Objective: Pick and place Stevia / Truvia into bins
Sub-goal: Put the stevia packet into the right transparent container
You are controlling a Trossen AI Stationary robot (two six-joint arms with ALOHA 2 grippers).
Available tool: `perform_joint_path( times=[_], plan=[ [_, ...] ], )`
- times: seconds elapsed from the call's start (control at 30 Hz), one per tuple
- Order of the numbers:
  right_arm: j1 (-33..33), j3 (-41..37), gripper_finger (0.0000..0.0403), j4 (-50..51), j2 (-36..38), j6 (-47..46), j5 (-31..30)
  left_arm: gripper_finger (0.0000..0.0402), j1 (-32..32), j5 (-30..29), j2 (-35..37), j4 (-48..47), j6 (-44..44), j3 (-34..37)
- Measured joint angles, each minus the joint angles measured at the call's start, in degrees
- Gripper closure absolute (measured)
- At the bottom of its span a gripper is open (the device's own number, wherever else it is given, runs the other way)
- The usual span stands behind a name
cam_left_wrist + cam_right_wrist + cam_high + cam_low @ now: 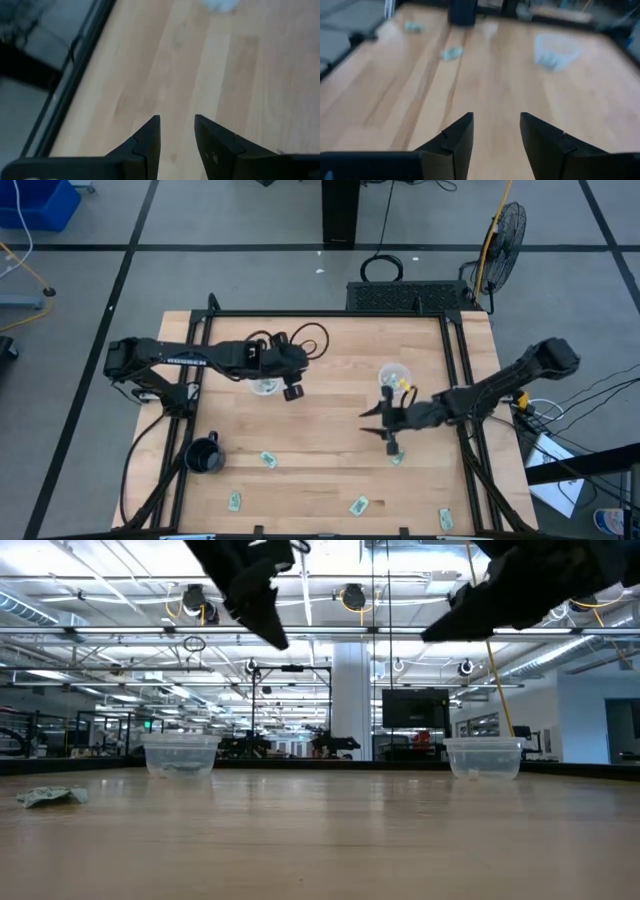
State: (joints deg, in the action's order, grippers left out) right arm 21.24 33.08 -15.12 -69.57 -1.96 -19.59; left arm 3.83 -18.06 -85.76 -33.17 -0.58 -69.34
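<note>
Table (330, 350), wood. Mug (203, 456), black, near-left. Left gripper (291, 385), fingers narrowly parted, empty, beside left bin (264, 385). Right gripper (385, 425), fingers parted, empty, near right bin (394, 376), which apparently holds packets. Five packets (269, 460) lie loose along the near edge.

your left arm reaches in from the table's left side, its elbow bent, with the left gripper (291, 388) raised above the wood near the table's middle; its fingers (150, 137) stand parted with nothing between them. your right arm stretches in from the right edge, and the right gripper (385, 425) hangs above the boards, fingers (457, 137) spread and empty.
</note>
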Motion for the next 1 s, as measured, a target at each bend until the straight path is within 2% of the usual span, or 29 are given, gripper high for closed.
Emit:
perform_joint_path(
  times=[0.13,0.23,0.37,0.67,0.83,1.0],
  plan=[
    [1.8,4.0,0.0249,6.6,-6.1,-4.5,0.2,0.0275,-0.2,0.0,0.0,4.8,4.7,0.0],
    [3.7,5.0,0.0249,11.8,-8.4,-11.6,0.3,0.0275,0.0,0.0,0.0,6.4,7.7,0.0],
    [8.6,5.0,0.025,18.5,-10.0,-16.9,6.3,0.0275,0.8,0.0,0.0,6.5,8.5,0.0],
    [19.8,5.0,0.025,22.2,-9.9,-36.8,6.0,0.0275,2.6,0.0,-0.5,6.4,8.5,0.0],
    [23.8,4.1,0.025,26.2,-11.3,-42.8,3.0,0.0275,3.1,0.0,-0.5,6.4,8.4,0.0],
    [25.1,3.6,0.025,31.3,-13.0,-41.0,-2.4,0.0275,3.3,0.0,-0.5,6.4,8.4,0.0]
  ],
)
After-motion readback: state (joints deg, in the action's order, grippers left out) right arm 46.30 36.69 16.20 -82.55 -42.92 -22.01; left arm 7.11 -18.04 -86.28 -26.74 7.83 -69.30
